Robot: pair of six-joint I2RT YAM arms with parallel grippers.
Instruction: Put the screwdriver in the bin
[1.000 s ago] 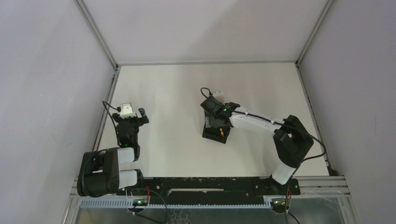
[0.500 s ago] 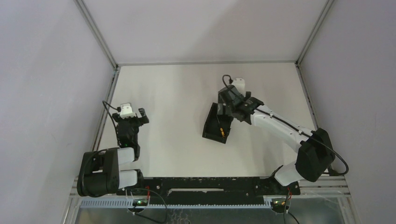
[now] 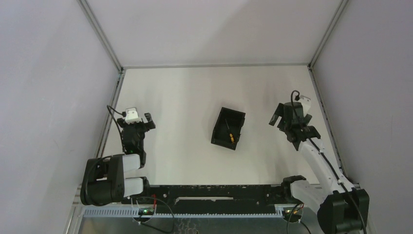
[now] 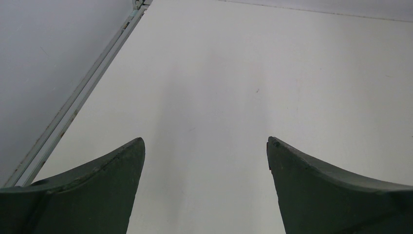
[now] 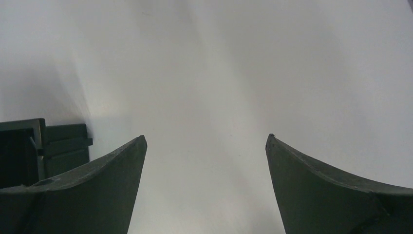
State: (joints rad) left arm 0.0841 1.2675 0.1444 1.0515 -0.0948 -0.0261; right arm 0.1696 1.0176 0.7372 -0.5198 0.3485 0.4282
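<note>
White counter (image 3: 185, 92), grey walls; screwdriver (image 3: 230, 135) lies inside bin (image 3: 217, 127), yellow handle toward its near end. Well right of bin, right tool (image 5: 204, 139): jaws apart, empty. Well left, left tool (image 4: 205, 141) likewise spread. Judged: screwdriver light, stiff, slim; grip at handle.

white flat counter (image 3: 185, 97): matt, smooth, a few faint specks | small black rectangular plastic bin (image 3: 233, 112): smooth walls, slight sheen | slim screwdriver (image 3: 230, 134): yellow-and-black plastic-looking handle, thin dark metal shaft | left claw (image 4: 204, 141), right claw (image 5: 204, 136): dark matt fingers, finely rough, nicked edges | silver metal edge rail (image 4: 73, 107): dull finish
</note>
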